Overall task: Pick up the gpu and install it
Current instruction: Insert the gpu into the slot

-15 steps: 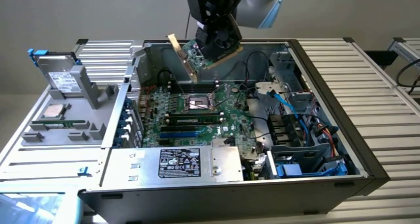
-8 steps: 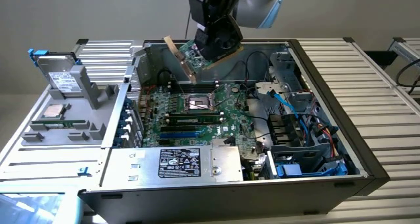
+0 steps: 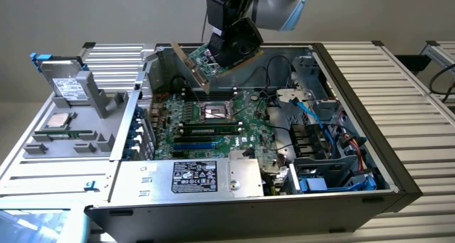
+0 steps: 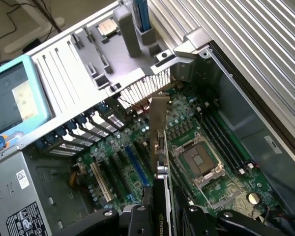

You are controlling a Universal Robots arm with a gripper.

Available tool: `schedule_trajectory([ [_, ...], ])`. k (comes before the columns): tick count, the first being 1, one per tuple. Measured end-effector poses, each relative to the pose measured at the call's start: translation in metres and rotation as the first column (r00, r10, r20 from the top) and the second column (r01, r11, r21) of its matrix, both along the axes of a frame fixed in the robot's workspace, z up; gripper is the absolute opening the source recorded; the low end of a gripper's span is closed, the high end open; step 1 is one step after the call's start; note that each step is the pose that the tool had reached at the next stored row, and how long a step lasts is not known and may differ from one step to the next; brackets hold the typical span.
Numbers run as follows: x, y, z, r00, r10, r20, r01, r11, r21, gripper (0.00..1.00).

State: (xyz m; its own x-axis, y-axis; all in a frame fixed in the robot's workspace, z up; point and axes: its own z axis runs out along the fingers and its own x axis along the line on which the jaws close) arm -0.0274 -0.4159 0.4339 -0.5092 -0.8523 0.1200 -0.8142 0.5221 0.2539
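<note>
My gripper point(image 3: 231, 43) is shut on the gpu point(image 3: 213, 59), a green card with a black cooler. The card hangs tilted in the air above the back of the open computer case, its silver bracket point(image 3: 191, 67) pointing down toward the exterior view's left. In the wrist view the gpu point(image 4: 161, 147) is edge-on, running from my gripper point(image 4: 160, 219) out to its bracket point(image 4: 159, 110). Under it lies the large green motherboard point(image 3: 245, 126) with an empty processor socket point(image 4: 199, 160). The blue expansion slot point(image 4: 136, 164) and white expansion slot point(image 4: 101, 182) are beside the card's edge.
A long memory stick point(image 3: 208, 130) sits in its slot on the board. The power supply point(image 3: 192, 179) lies along the case's near side in the exterior view. Blue cables point(image 3: 313, 115) and a drive cage point(image 3: 320, 163) are on the exterior view's right. A grey parts holder point(image 3: 78, 120) with a hard drive point(image 3: 67, 86) stands on the left.
</note>
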Motion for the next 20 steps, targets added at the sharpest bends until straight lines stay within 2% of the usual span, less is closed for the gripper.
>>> schedule_trajectory([
  [3,0.0004,0.0001,-0.0003,1.0,0.001,-0.0012,-0.001,1.0,0.0,0.28],
  [7,0.0004,0.0,-0.0005,0.9988,0.037,-0.033,-0.037,0.9993,0.0009,0.28],
  [12,0.0004,0.0,-0.0006,0.9938,0.085,-0.0724,-0.084,0.9964,0.0038,0.28],
  [16,0.0004,0.0,-0.0009,0.987,0.122,-0.1038,-0.122,0.9925,0.0077,0.28],
  [20,0.0003,0.0,-0.001,0.9778,0.161,-0.135,-0.16,0.987,0.0128,0.28],
])
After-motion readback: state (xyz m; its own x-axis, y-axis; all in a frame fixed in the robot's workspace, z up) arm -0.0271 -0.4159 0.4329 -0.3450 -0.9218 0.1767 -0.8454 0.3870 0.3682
